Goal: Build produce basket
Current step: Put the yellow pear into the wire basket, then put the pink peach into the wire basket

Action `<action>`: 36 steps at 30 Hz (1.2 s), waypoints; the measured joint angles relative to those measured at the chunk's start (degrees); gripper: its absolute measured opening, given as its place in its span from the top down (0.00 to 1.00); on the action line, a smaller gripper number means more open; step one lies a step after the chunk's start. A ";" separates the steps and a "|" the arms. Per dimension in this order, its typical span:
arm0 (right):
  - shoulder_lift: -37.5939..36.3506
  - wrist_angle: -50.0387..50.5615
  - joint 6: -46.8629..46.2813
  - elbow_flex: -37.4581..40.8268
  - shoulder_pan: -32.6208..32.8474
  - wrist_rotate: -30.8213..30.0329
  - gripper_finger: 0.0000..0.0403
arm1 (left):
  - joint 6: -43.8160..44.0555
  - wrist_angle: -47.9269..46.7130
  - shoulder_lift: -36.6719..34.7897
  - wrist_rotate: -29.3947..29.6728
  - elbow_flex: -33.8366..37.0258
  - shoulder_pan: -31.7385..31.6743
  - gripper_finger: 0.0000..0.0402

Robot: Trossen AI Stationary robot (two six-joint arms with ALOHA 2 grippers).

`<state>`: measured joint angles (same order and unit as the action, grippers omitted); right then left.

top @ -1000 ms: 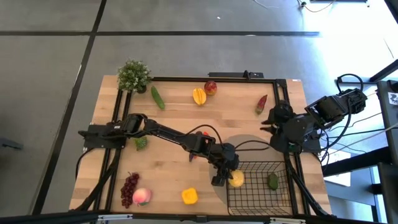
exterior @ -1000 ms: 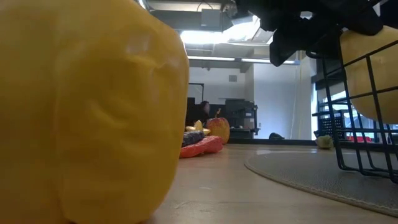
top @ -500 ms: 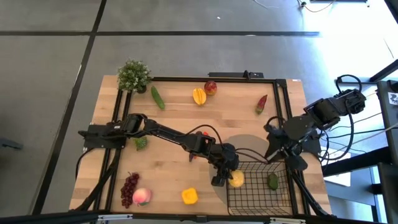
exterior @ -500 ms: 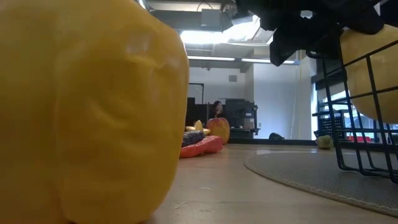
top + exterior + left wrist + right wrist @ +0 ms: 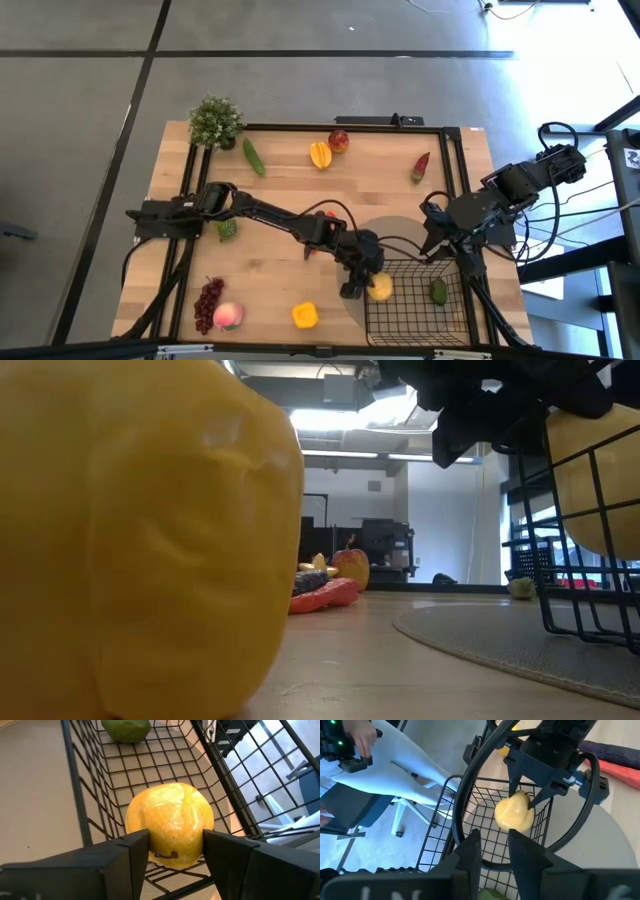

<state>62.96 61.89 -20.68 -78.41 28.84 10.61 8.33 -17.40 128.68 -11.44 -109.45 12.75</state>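
My left gripper [image 5: 368,285] is shut on a round yellow fruit [image 5: 170,822] just inside the left wall of the black wire basket [image 5: 415,300]. The fruit also shows in the right wrist view [image 5: 514,812] and behind the wires in the low view [image 5: 600,480]. A green fruit [image 5: 438,291] lies on the basket floor at its right. My right gripper [image 5: 432,225] hangs over the basket's far right corner, empty, its fingers a little apart. A yellow pepper [image 5: 305,315] lies near the front edge and fills the low view [image 5: 140,540]. My left gripper pinches the yellow fruit by its two opposite sides [image 5: 145,837] between its two fingers. The fingers come from above, pointing down into the basket. The fruit hangs at the fingertips [image 5: 540,795], above the mesh floor as far as the low view shows.
Purple grapes [image 5: 208,300] and a peach [image 5: 229,315] lie at the near left. A cucumber [image 5: 254,158], mango [image 5: 320,155], apple [image 5: 339,140] and chili [image 5: 420,167] lie along the far side. A potted plant [image 5: 215,122] stands at the far left corner. A grey round mat [image 5: 385,235] lies under the basket.
My right gripper has moved toward the table's near edge, from beside the chili to over the basket's far right corner. My left gripper and the yellow fruit have stayed still.
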 joint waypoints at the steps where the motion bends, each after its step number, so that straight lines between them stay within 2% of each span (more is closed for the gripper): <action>1: 0.00 0.00 0.05 0.00 0.00 -0.02 0.78 | 0.74 0.04 -0.02 0.04 0.00 -0.04 0.61; 5: 0.02 0.00 0.04 0.00 0.00 -0.04 0.78 | 3.40 0.08 -0.04 0.04 0.00 -0.06 0.61; 17: 0.04 0.01 0.03 0.00 0.00 -0.04 0.78 | 2.95 -0.03 -0.04 0.17 0.00 -0.08 0.61; 28: 0.04 0.02 0.02 0.00 0.00 -0.04 0.78 | 2.50 -0.02 -0.04 -0.88 0.00 -0.26 0.50; 36: 0.04 0.02 0.01 0.00 0.00 -0.04 0.78 | 1.38 0.24 -0.04 -0.70 -0.02 -0.32 0.49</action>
<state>63.00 61.91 -20.66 -78.41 28.84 10.57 9.71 -17.17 128.64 -12.14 -109.47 12.43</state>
